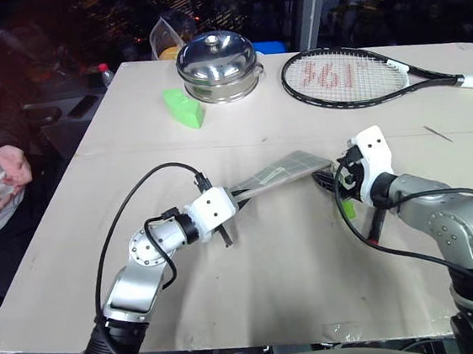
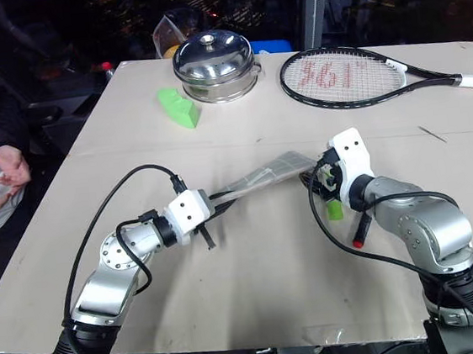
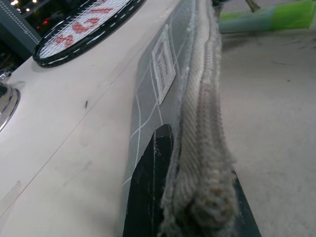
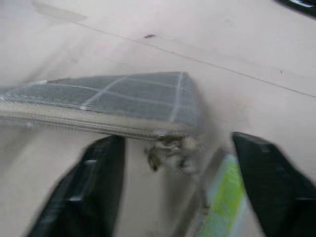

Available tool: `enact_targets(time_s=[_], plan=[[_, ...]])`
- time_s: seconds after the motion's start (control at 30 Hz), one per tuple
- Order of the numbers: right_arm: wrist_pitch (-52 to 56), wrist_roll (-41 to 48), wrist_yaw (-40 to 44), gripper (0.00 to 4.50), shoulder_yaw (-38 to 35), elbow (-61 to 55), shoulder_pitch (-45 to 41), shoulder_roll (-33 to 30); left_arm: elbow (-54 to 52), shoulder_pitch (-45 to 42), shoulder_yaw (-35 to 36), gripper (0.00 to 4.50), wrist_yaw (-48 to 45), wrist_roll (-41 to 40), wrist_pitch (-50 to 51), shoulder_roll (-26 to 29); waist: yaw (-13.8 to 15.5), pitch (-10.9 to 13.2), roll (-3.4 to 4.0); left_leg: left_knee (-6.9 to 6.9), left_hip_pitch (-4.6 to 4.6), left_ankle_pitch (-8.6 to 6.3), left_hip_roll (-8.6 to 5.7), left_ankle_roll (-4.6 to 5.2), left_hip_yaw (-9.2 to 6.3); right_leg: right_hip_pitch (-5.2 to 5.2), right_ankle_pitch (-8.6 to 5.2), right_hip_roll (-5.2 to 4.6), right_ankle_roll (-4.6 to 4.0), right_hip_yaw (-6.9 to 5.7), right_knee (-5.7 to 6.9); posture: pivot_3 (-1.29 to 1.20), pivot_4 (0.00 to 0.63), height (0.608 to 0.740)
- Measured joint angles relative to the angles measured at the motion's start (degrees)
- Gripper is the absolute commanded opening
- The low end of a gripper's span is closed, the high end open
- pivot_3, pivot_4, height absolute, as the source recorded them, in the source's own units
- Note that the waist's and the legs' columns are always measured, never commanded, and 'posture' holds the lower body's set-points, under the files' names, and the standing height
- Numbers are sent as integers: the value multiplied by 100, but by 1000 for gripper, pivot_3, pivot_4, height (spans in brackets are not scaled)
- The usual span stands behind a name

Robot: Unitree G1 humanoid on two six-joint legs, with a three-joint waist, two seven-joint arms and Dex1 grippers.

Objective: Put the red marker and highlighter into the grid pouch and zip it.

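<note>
Left gripper [image 1: 237,195] fingers clamped on end of grid pouch [image 1: 282,172], holding it above table [image 1: 255,276]; right gripper [image 4: 173,163] fingers spread wide around pouch's far corner, holding nothing; highlighter [image 2: 334,209] on table below; red marker [image 2: 362,230] beside it

Woven grid pouch [image 3: 197,98] – cloth (matt)

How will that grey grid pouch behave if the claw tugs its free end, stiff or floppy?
Probably floppy: the grid pouch is thin fabric, held by one end in the left claw. It looks light, staying raised from that single pinch. It may twist when the right claw pulls the zipper end.
</note>
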Motion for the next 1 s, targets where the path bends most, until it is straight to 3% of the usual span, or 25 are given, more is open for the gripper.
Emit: enact_targets(time_s=[0.13, 1.0], plan=[[59, 3, 5, 64, -43, 17, -14, 30, -1, 27, -15, 0, 25, 5, -9, -5, 0, 1, 1, 0, 0, 0, 0, 0, 1, 0, 0, -1, 0, -1, 0, 0, 150, 740], [1277, 1159, 561, 26, -578, -16, -206, -169, -1, 16, -33, 0, 70, 139, -23, -6, -2, 7, 10, -5, -1, -2, 2, 3, 0, -5, 0, -14, -1, 6, -2, 0, 150, 740]])
